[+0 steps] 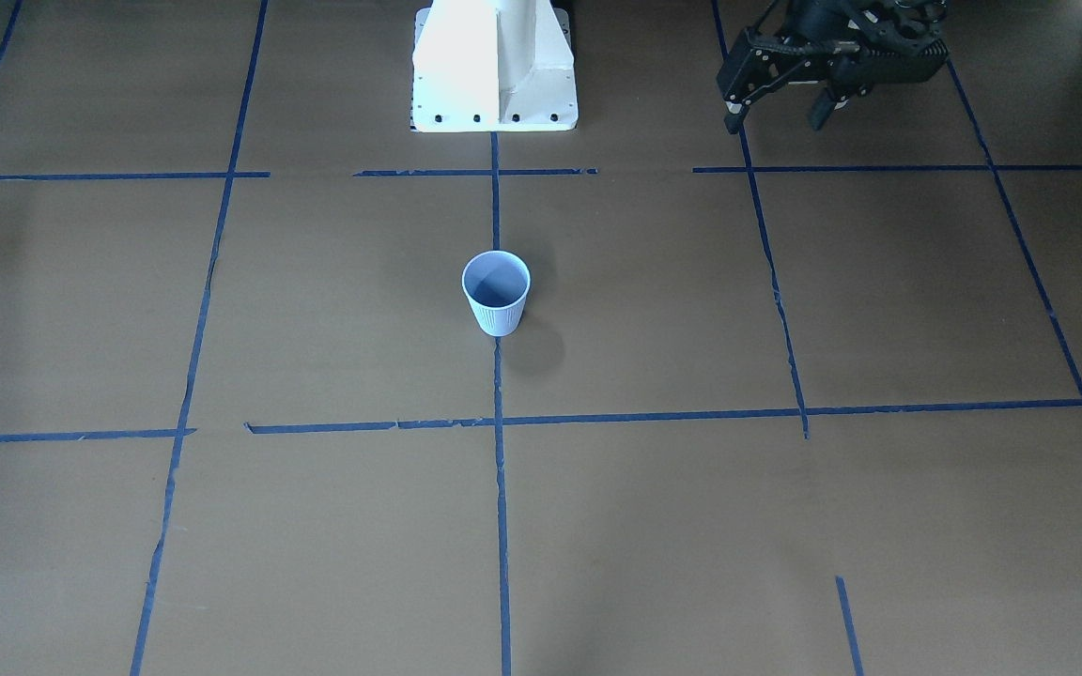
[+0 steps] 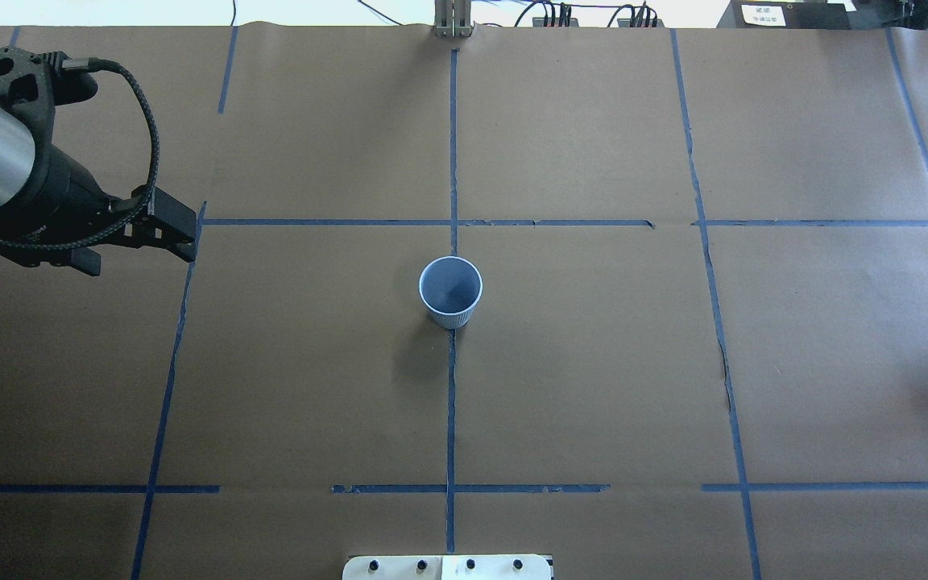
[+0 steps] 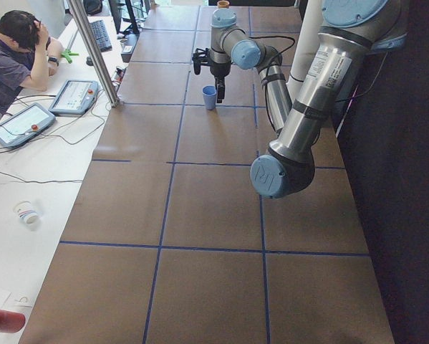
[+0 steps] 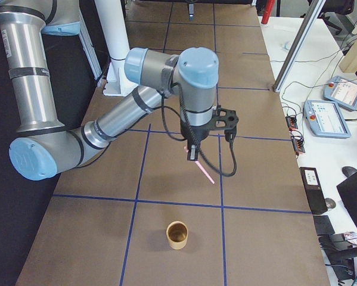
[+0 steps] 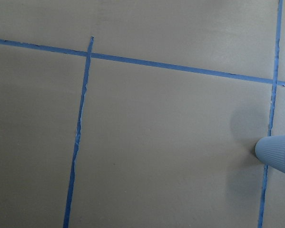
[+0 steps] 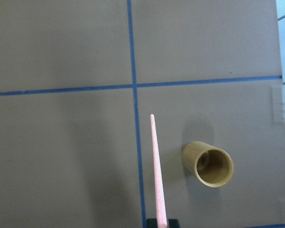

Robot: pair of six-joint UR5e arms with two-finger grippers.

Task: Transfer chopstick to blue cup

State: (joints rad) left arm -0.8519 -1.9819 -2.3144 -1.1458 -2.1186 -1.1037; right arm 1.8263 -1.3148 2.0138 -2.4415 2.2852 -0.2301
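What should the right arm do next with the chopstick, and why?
Probably carry the pink chopstick toward the blue cup: the right claw holds it aloft, clear of the tan cup, and the blue cup stands empty.

Black two-finger left tool [image 1: 779, 122] open and empty; right tool [image 4: 192, 154] gripping.
The left arm [image 3: 300, 107] is bent sharply at the elbow, jaws spread wide; the right arm [image 4: 124, 113] is bent at the elbow, wrist pointing down, pinching a thin pink chopstick [image 6: 156, 166] that slants below.

One blue cup [image 2: 449, 292], one tan cup [image 4: 177, 235], one pink chopstick [image 6: 157, 175], two pincers: left pincer [image 1: 778, 120], right pincer [image 4: 192, 154].
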